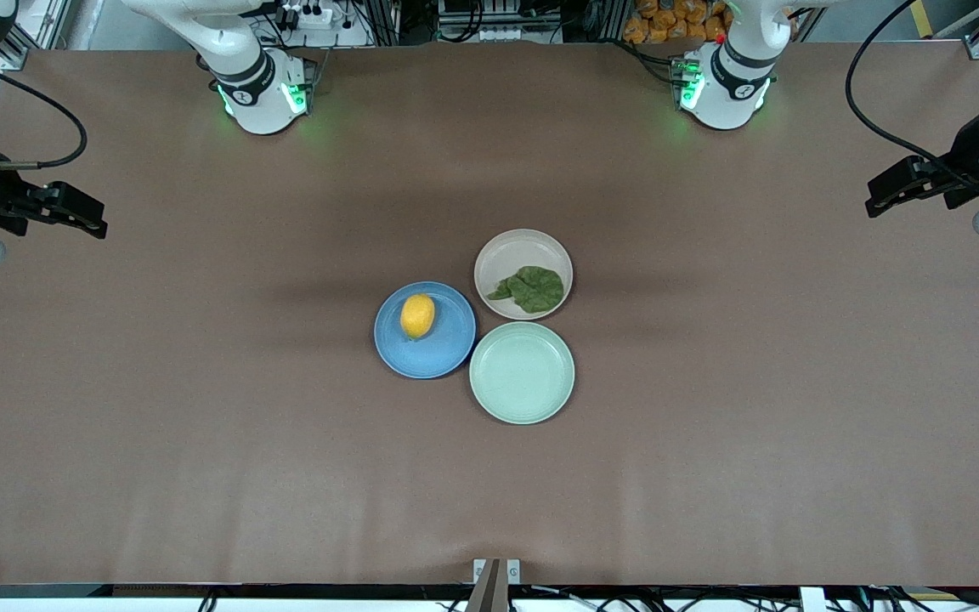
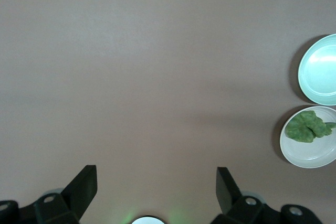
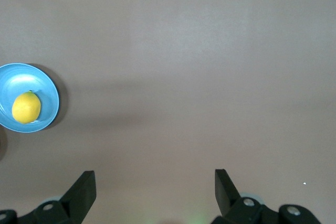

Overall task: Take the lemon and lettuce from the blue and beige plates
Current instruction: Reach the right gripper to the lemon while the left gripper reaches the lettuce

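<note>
A yellow lemon [image 1: 417, 315] lies on the blue plate [image 1: 447, 350] at the table's middle. A green lettuce leaf [image 1: 532, 288] lies on the beige plate [image 1: 517, 246] beside it, farther from the front camera. My right gripper [image 1: 97, 219] is open and empty, up over the right arm's end of the table. My left gripper [image 1: 874, 197] is open and empty over the left arm's end. The right wrist view shows the lemon [image 3: 26, 107] on its plate [image 3: 23, 77] far from the open gripper [image 3: 155, 182]. The left wrist view shows the lettuce [image 2: 307, 126] on its plate [image 2: 311, 157] far from the open gripper [image 2: 156, 182].
An empty pale green plate [image 1: 522, 372] touches both other plates, nearest the front camera; it also shows in the left wrist view [image 2: 320, 72]. The brown table [image 1: 710, 425] lies bare around the three plates. Both arm bases stand along the edge farthest from the front camera.
</note>
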`<act>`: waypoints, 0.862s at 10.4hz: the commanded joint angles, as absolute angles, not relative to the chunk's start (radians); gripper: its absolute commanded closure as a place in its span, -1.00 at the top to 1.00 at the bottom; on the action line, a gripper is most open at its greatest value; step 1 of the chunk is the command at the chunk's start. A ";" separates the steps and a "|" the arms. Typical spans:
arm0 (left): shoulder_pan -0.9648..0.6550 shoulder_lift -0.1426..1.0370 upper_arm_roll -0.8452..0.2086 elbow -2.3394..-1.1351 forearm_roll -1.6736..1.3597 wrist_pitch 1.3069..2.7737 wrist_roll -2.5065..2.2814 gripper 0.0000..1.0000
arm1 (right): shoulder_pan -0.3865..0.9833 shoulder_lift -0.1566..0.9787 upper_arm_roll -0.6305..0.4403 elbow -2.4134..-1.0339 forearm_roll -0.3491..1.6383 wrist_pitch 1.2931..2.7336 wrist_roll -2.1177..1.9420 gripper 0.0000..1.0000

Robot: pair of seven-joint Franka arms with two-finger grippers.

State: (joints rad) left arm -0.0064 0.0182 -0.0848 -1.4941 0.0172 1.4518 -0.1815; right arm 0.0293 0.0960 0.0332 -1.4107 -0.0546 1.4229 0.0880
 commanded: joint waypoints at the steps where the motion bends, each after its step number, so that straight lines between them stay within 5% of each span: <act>1: -0.011 0.021 -0.089 -1.482 0.018 1.451 -0.170 1.00 | 0.011 0.077 0.049 -1.434 -0.040 1.437 0.078 1.00; 9: -0.087 0.100 -0.219 -1.586 -0.107 1.552 -0.375 1.00 | 0.015 0.169 0.051 -1.425 0.071 1.468 0.078 1.00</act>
